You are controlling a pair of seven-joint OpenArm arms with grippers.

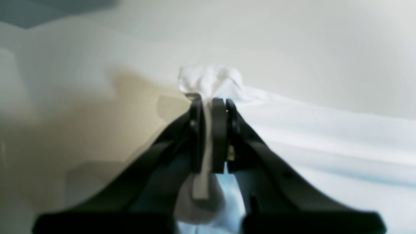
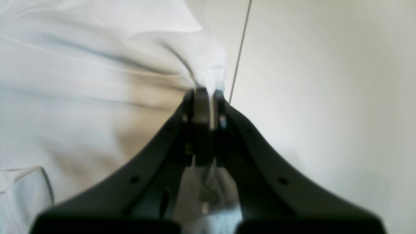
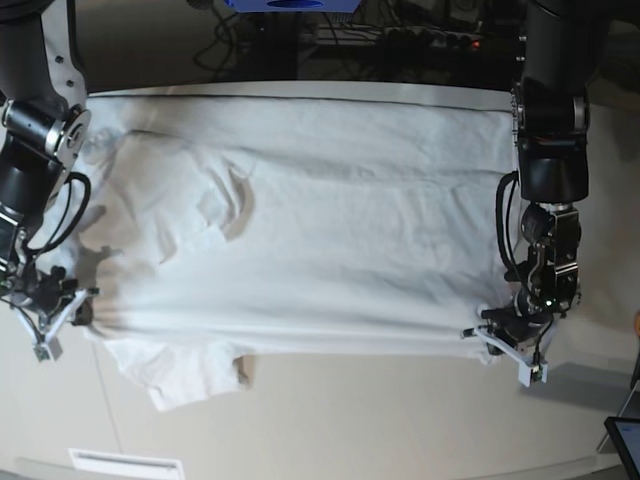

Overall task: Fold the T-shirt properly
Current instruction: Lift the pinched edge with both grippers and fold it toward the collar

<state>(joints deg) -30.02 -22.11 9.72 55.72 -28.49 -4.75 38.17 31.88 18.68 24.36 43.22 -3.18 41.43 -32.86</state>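
T-shirt (image 3: 330, 230), white, no legible print or label; left gripper (image 1: 213, 107) and right gripper (image 2: 208, 97) each clamped on its edge.

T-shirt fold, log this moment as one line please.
T-shirt: spread on table | left gripper: jaws shut on cloth | right gripper: jaws shut on cloth | near edge held at both ends

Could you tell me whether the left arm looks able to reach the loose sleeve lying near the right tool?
Probably not: the left tool is shut on the T-shirt at the far edge, and the sleeve lies at the other end of the cloth.
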